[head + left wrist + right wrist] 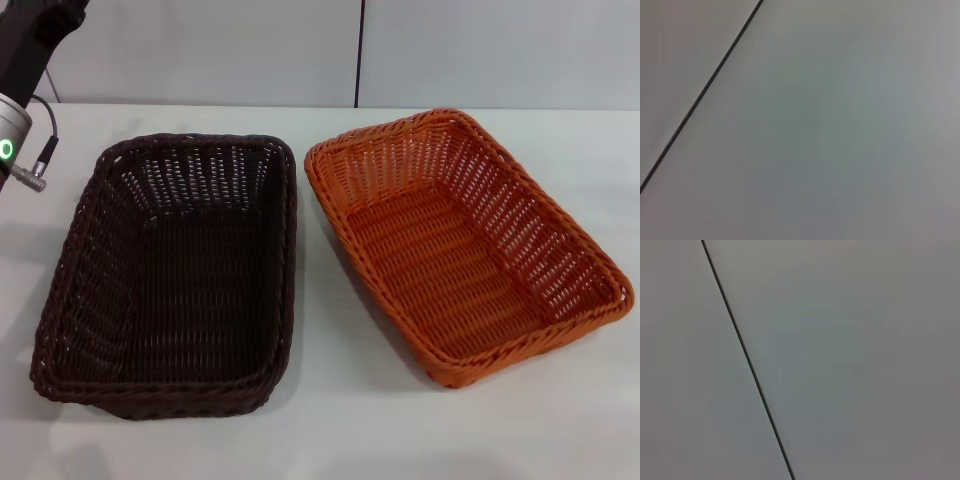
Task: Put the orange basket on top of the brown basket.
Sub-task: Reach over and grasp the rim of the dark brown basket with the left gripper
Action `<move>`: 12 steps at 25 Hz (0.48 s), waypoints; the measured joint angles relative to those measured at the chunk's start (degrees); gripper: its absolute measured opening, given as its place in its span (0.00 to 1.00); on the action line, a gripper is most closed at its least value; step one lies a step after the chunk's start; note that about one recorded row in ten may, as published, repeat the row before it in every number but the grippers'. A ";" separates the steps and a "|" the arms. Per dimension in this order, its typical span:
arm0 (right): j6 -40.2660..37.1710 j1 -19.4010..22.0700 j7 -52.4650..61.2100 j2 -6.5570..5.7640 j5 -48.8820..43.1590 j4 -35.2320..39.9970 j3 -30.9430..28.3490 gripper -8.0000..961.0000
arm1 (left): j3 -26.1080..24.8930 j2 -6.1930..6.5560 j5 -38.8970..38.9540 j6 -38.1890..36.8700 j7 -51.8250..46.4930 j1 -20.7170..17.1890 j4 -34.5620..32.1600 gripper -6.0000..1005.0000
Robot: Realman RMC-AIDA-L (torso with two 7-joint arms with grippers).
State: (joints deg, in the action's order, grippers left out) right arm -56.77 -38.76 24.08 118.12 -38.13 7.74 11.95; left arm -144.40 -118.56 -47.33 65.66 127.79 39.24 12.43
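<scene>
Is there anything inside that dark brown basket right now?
No. The brown basket shows only its own woven floor and walls, and the orange basket sits apart beside it on the table. The table under the brown basket is covered from sight.

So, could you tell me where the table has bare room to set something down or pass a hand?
Bare table runs along the near edge in front of both baskets, and behind them toward the wall. The strip between the brown basket and the orange basket is narrow at the far end, widening nearer. The left arm crowds the far left corner.
</scene>
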 joint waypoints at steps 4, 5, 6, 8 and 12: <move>0.00 -0.01 0.00 0.00 0.04 0.00 0.10 0.74 | 0.00 0.00 0.00 0.14 -0.07 -0.03 -0.04 0.83; 0.00 0.00 0.00 0.00 0.05 0.00 0.12 0.74 | 0.00 0.00 0.01 0.13 -0.08 -0.03 -0.04 0.83; 0.00 0.00 0.00 0.00 0.05 0.00 0.12 0.74 | 0.00 0.00 0.02 0.11 -0.09 -0.02 -0.04 0.83; 0.00 -0.01 0.03 0.00 0.07 0.00 0.03 0.74 | 0.00 0.00 0.05 -0.20 -0.30 0.01 -0.04 0.83; -0.01 0.02 1.28 0.01 0.08 0.08 0.21 0.74 | 0.00 0.17 0.28 -0.52 -0.50 0.08 -0.02 0.83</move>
State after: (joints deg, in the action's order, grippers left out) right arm -56.78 -38.73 25.36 118.13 -38.05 7.82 12.16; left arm -144.40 -118.39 -47.04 65.14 127.29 39.33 12.41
